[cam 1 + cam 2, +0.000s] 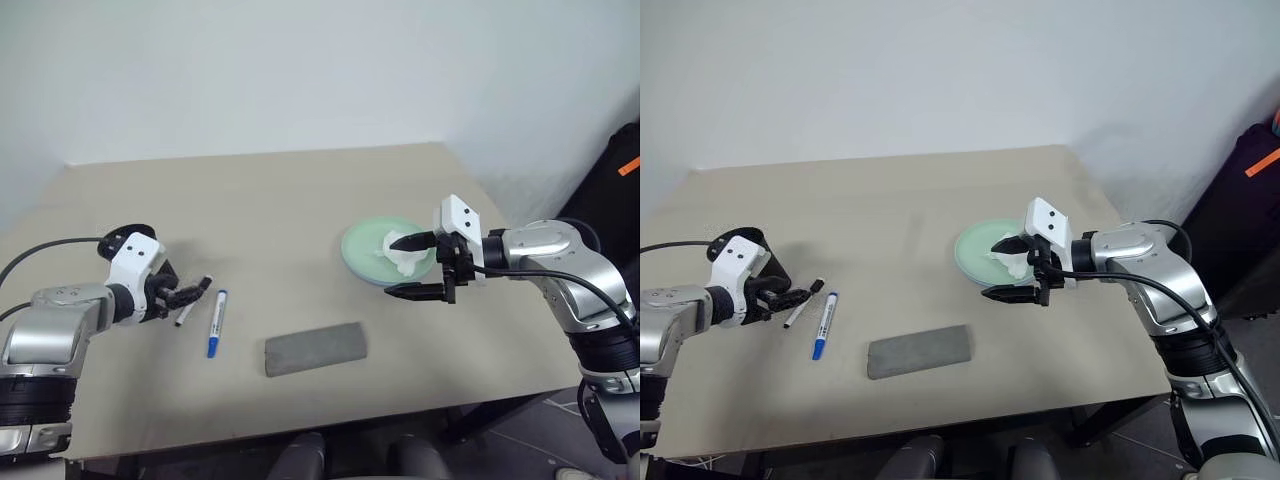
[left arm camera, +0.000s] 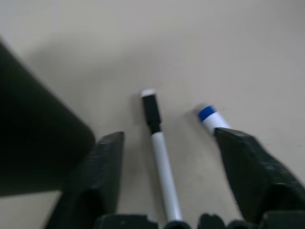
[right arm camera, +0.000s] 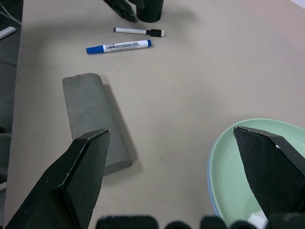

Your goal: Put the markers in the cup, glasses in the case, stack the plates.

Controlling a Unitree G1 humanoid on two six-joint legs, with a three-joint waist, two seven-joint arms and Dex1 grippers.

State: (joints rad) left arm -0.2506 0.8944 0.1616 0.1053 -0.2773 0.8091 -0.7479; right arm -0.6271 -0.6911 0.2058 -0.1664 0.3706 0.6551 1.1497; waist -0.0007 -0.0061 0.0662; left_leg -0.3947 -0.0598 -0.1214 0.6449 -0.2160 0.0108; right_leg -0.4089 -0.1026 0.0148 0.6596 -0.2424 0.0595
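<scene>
**Markers still on table, plates stacked, both grippers empty**

Left gripper (image 1: 190, 294) low over the table's (image 1: 280, 200) left side, jaws spread, straddling the black-capped marker (image 2: 159, 157) without gripping it. Blue-capped marker (image 1: 216, 323) lies just beside, apart. Black cup (image 3: 150, 9) right behind the left gripper. Grey case (image 1: 316, 348) closed, near the front edge, mid-table. Right gripper (image 1: 418, 266) spread wide, empty, hovering over the mint green plate (image 1: 362, 247), stacked on the light blue plate (image 3: 210, 171); crumpled white tissue (image 1: 402, 258) in it. Back half of the table is free.
</scene>
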